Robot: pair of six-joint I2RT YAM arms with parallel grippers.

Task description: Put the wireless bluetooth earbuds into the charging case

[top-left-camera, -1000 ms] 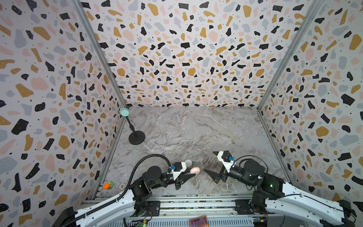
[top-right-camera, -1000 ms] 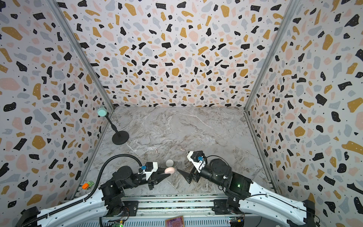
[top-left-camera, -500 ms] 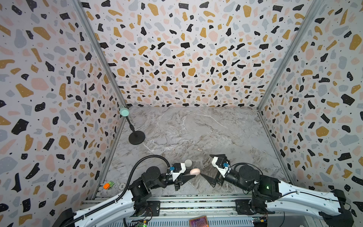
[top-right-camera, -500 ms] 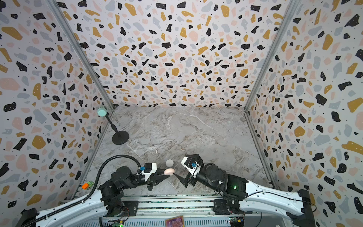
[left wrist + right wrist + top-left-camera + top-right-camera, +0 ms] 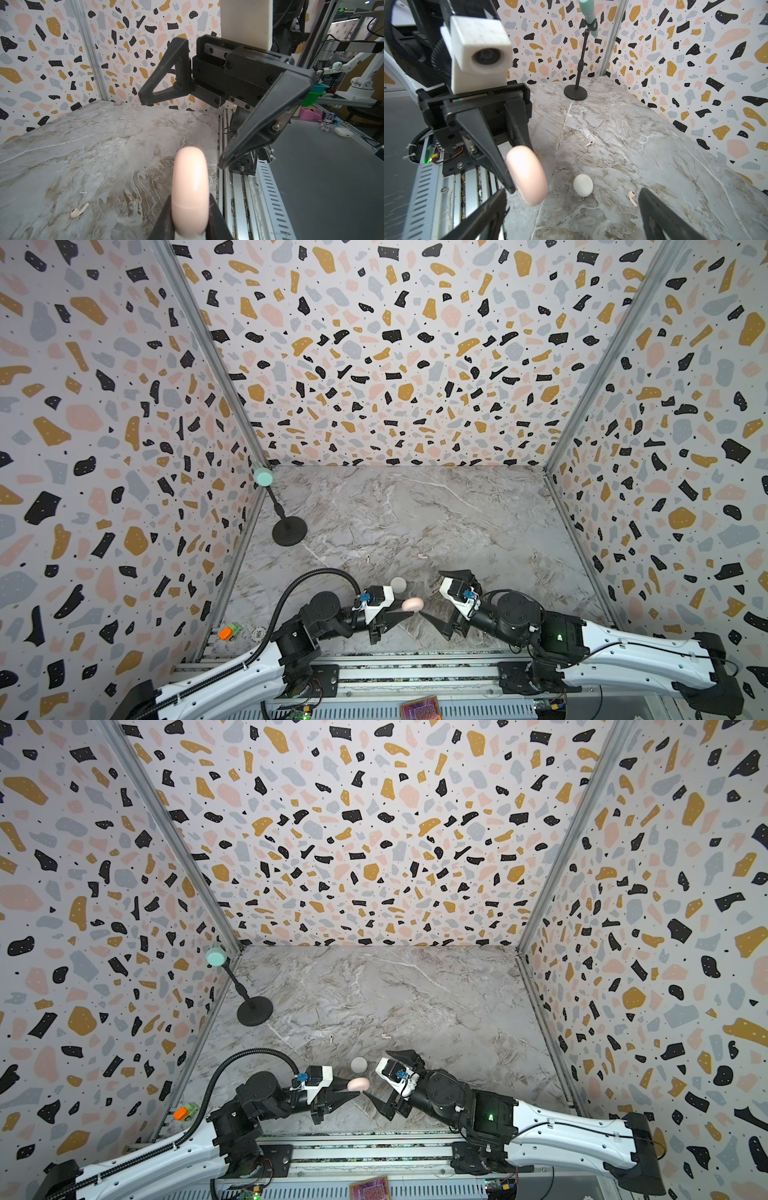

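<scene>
Plainly, a smooth, pale pink charging case [image 5: 527,176] is clamped in the left hand [image 5: 409,611]. The right hand [image 5: 430,593] is spread wide, empty, just beside it.

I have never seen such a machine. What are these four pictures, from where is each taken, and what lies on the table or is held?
These are two robot arms fixed at the near edge of a marble table inside patterned walls. Two pictures look down from above, from two cameras side by side, so they are nearly equal. The other two come from a camera on each arm's wrist, looking along its jaws. The left arm has its jaws shut on a closed pink case, held above the table. The right arm faces it with jaws wide open, holding nothing. On the table lie a white case, two loose earbuds, and a microphone stand by the left wall.
</scene>
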